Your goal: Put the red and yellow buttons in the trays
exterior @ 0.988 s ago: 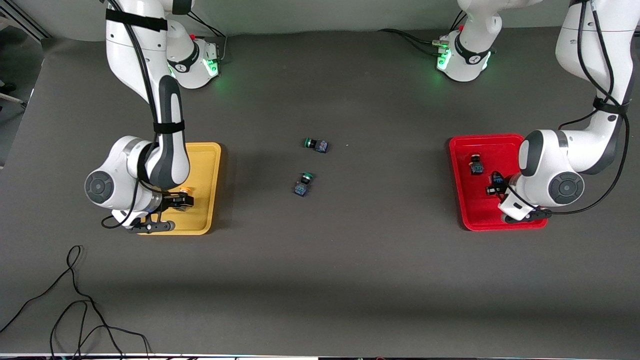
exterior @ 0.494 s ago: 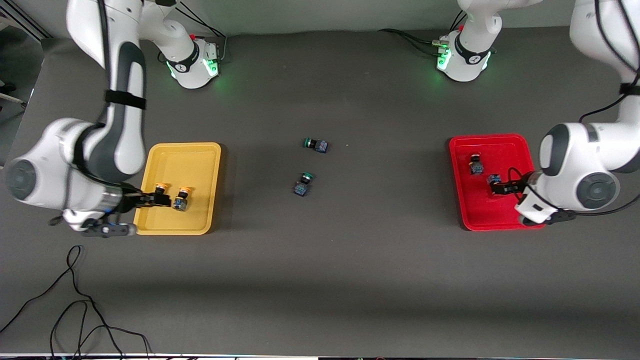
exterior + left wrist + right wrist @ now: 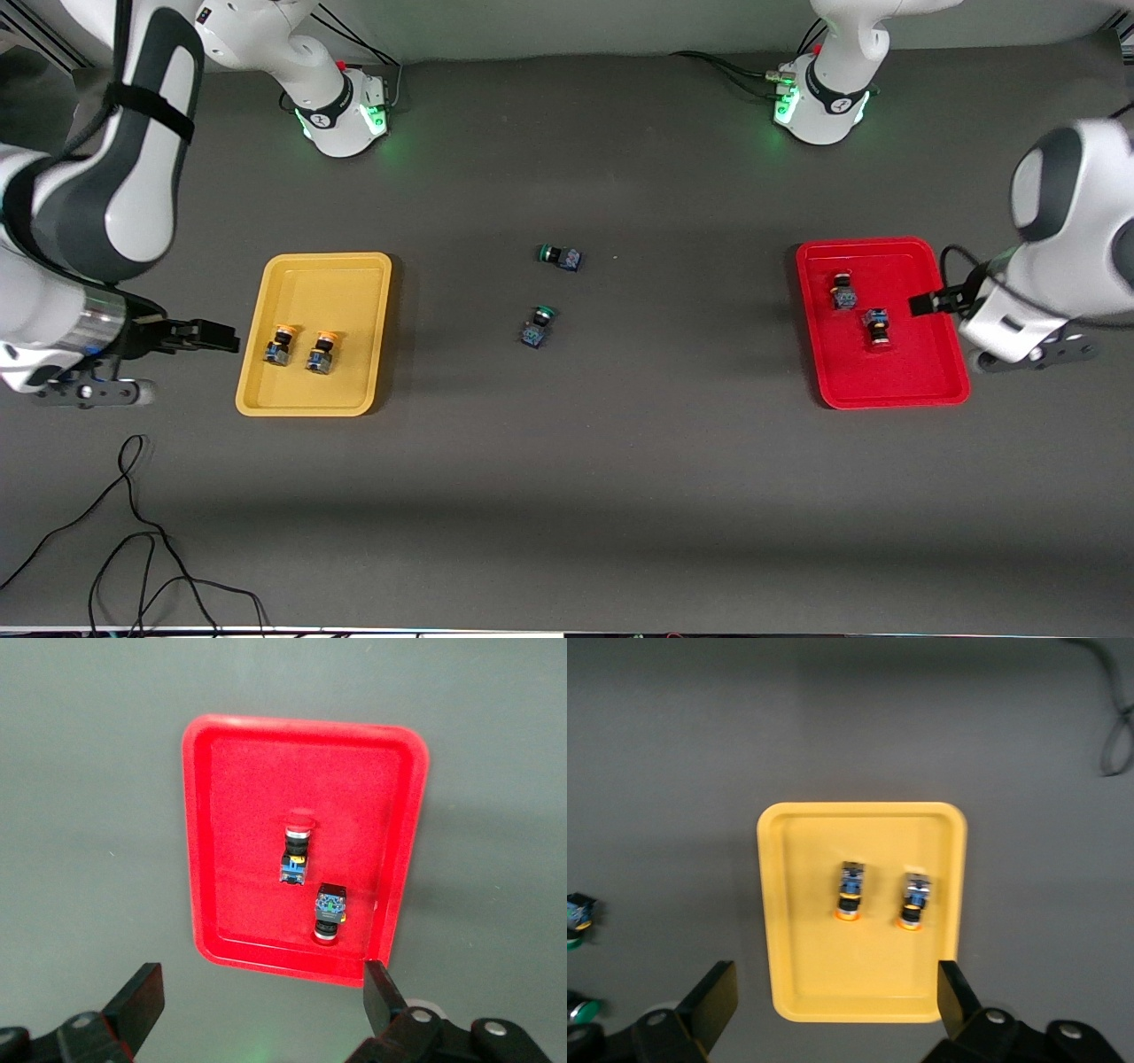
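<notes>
Two yellow-capped buttons (image 3: 281, 344) (image 3: 322, 351) lie side by side in the yellow tray (image 3: 345, 275); they also show in the right wrist view (image 3: 850, 890) (image 3: 914, 900). Two red-capped buttons (image 3: 842, 291) (image 3: 877, 327) lie in the red tray (image 3: 895, 383); they also show in the left wrist view (image 3: 296, 853) (image 3: 329, 912). My right gripper (image 3: 213, 337) is open and empty, raised just outside the yellow tray's (image 3: 859, 992) edge at the right arm's end. My left gripper (image 3: 926, 304) is open and empty, raised over the red tray's (image 3: 230, 771) edge at the left arm's end.
Two green-capped switches (image 3: 559, 256) (image 3: 537, 326) lie in the middle of the table between the trays. A loose black cable (image 3: 133, 532) lies on the table near the front camera at the right arm's end.
Both grippers have let go of their buttons, risen, and drawn outward from the trays. The second yellow button and the second red button now lie free in their trays.
</notes>
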Controlling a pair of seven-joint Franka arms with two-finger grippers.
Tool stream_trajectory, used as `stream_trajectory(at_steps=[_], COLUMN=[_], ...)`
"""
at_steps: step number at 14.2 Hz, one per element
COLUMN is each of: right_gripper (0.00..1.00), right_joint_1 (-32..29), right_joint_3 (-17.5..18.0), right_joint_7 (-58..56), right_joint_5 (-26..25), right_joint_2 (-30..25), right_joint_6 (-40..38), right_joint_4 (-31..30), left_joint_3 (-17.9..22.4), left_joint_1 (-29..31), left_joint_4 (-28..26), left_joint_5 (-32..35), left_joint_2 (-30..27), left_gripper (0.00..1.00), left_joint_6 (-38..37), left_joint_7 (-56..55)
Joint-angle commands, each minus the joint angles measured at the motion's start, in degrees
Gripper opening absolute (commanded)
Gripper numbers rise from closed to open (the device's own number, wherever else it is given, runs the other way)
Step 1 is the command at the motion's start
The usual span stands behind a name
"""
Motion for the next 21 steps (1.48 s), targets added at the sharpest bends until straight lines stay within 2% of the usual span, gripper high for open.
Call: stream_trajectory(at_steps=[1,2,3,4,6,8,14,15,16,21], right_gripper=[1.0,1.0,1.0,1.0,1.0,1.0,1.0,1.0,1.0,1.0], right_joint_1=[-5.6,-10.7,-15.0,-19.2,-27.6,-36.1,-56.5,-58.5,-58.6,-58.5], right_joint_3=[12.5,20.7,27.0,31.9,39.9,48.2,67.6,69.6,70.0,69.8], right_joint_7=[9.4,12.7,14.8,15.7,16.0,15.9,15.4,15.3,15.3,14.2], right_joint_5=[-12.0,-16.9,-20.1,-21.3,-21.6,-22.1,-24.0,-24.9,-25.3,-25.3], right_joint_2=[-11.1,-14.3,-16.5,-17.8,-19.9,-22.2,-30.1,-30.3,-30.3,-30.3], right_joint_6=[-0.2,-0.2,-0.2,-0.2,-0.2,-0.2,2.8,2.7,2.5,2.0], right_joint_4=[1.0,0.9,0.6,0.5,0.2,-1.3,-10.2,-10.4,-10.4,-9.7], left_joint_3=[1.0,1.1,1.1,1.1,1.4,2.4,2.1,2.2,2.3,2.4], left_joint_1=[0.0,0.3,0.9,0.9,1.1,1.3,1.1,1.2,1.2,1.2], left_joint_4=[-0.8,-1.1,-1.6,-2.6,-3.3,-1.8,-0.7,-0.6,-0.6,-0.5], left_joint_5=[-2.5,-3.7,-4.6,-4.7,-4.7,-4.7,-4.9,-5.0,-5.0,-5.0], left_joint_2=[-5.7,-7.1,-9.0,-11.0,-12.6,-13.2,-13.3,-13.3,-13.3,-13.4], left_gripper=[1.0,1.0,1.0,1.0,1.0,1.0,1.0,1.0,1.0,1.0], left_joint_6=[-2.9,-5.3,-6.7,-6.8,-5.7,-5.1,-5.9,-6.1,-6.0,-6.3], left_joint_7=[7.0,7.4,7.5,7.8,14.7,20.8,21.6,21.6,21.6,21.5])
